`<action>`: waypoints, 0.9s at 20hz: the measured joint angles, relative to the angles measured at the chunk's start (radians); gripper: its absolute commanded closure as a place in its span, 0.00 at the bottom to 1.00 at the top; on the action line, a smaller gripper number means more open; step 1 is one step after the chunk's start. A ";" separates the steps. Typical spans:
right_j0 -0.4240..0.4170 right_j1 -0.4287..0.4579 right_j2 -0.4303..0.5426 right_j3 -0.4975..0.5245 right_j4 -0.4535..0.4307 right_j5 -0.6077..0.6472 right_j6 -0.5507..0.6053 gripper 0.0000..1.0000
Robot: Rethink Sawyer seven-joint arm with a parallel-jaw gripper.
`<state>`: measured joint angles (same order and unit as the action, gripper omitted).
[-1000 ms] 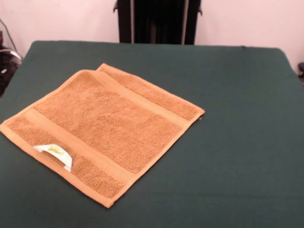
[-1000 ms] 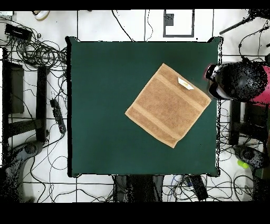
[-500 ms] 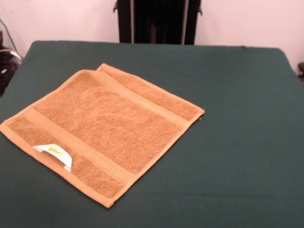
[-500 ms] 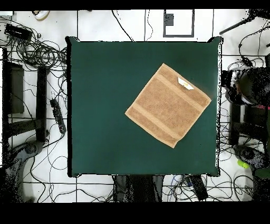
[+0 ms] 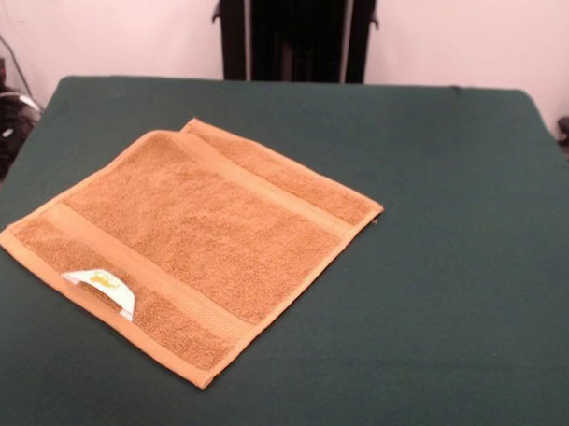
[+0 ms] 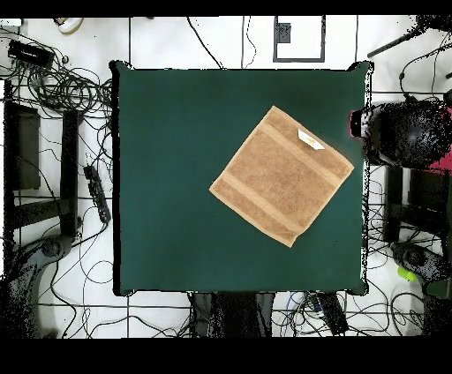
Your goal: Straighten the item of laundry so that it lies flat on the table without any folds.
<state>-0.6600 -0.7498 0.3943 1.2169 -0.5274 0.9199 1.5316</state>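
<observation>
Hand out of the front view, and I cannot make it out in the overhead view; it isn't holding towel, but I cannot tell whether it's open or closed, or towel's bearing from it. Towel (image 5: 190,242) flat on counter (image 5: 451,275), set diamond-wise, tag (image 5: 101,288) up. I judge no folds left.

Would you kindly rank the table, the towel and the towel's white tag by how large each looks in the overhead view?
Largest to smallest in the overhead view:
1. The table, by far the largest.
2. The towel, lying flat and covering only a small part of the tabletop.
3. The white tag, a tiny patch at one towel edge.
</observation>
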 measured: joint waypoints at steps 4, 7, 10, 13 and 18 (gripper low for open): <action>0.041 0.002 0.000 0.000 -0.001 -0.013 0.000 1.00; 0.061 0.003 0.000 0.000 0.000 -0.020 0.000 1.00; 0.078 0.010 0.000 0.000 0.000 -0.024 0.000 1.00; 0.086 0.025 0.000 0.000 0.000 -0.025 0.000 1.00; 0.063 0.023 0.001 0.000 0.000 -0.025 0.000 1.00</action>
<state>-0.5968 -0.7273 0.3957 1.2172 -0.5276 0.8951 1.5314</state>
